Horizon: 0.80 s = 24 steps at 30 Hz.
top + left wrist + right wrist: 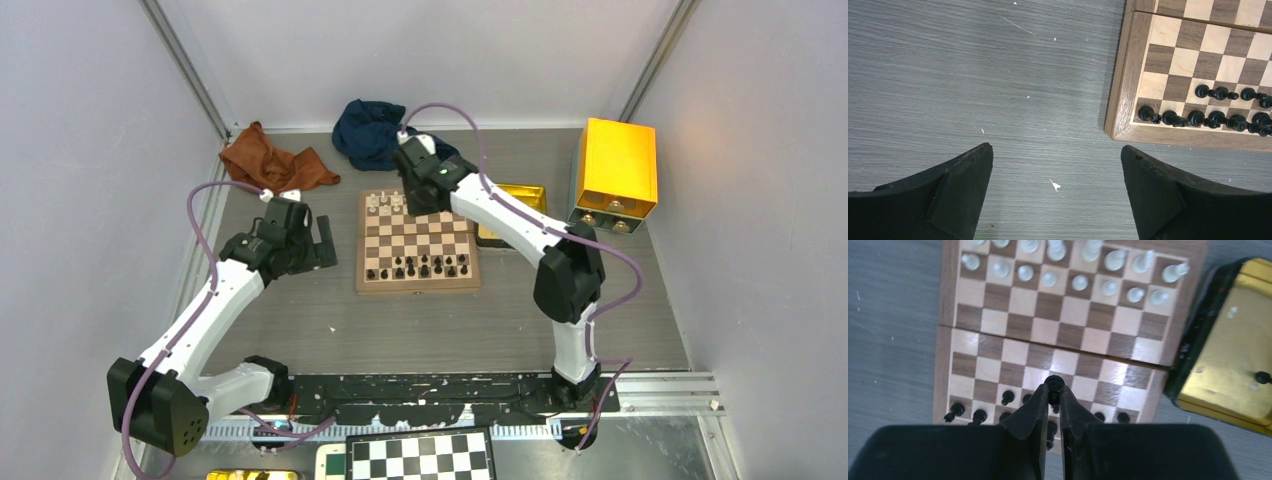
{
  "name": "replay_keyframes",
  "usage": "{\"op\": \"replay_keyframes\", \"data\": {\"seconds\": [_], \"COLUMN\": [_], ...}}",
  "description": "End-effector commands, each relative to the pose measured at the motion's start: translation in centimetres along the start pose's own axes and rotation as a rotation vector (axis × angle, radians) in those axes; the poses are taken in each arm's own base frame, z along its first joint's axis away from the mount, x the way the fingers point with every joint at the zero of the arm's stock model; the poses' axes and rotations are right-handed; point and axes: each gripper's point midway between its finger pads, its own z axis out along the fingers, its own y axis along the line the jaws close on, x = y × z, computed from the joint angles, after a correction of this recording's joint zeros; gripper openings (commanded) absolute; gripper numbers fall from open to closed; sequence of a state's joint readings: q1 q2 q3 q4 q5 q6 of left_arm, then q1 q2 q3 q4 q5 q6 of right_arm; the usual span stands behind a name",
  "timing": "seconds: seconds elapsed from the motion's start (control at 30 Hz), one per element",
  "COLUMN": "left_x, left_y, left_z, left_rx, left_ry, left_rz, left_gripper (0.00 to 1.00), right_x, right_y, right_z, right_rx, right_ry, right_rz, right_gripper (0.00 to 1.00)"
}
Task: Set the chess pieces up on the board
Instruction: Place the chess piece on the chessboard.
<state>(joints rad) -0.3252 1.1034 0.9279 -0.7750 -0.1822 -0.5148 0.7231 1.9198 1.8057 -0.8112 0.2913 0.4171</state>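
Now | right gripper [1053,393] clenched on black piece [1053,383], head outward | left gripper [1055,151] released

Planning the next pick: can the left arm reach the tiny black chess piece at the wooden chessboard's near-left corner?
Probably yes: left gripper hangs open beside that corner piece, only grey tabletop between.

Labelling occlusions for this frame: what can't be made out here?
Right wrist: right gripper hides most of its held black piece and some black pieces behind it.
Top view: right arm covers some white pieces on the board; piece types too small.
Left wrist: board cut off by frame edges.
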Motion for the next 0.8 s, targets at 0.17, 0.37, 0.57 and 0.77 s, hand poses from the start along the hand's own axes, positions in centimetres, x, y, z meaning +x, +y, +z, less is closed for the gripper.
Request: {"op": "replay_keyframes", "data": {"seconds": [0.17, 0.37, 0.57, 0.77], "left_x": [-0.5, -0.4, -0.1, 0.1], "left_y": [0.1, 0.1, 0.2, 0.3], "left_z": [-0.8, -1.1, -1.3, -1.3], "left_rx": [0.026, 0.030, 0.036, 0.038], "left_ry": [-0.050, -0.059, -0.060, -0.059], "left_rz": [-0.007, -0.010, -0.015, -0.017], "left_gripper": [1.00, 1.00, 1.00, 1.00], "right_x": [2.1, 4.4, 6.2, 7.4], "right_y": [6.5, 9.0, 10.2, 10.6], "right_z": [-0.3, -0.1, 0.3, 1.1], "right_rx": [-0.059, -0.086, -0.097, -0.101], "right_ry": [0.038, 0.082, 0.113, 0.132], "right_rz": [-0.122, -0.176, -0.214, -0.228], "right_gripper": [0.01, 0.01, 0.01, 0.01]}}
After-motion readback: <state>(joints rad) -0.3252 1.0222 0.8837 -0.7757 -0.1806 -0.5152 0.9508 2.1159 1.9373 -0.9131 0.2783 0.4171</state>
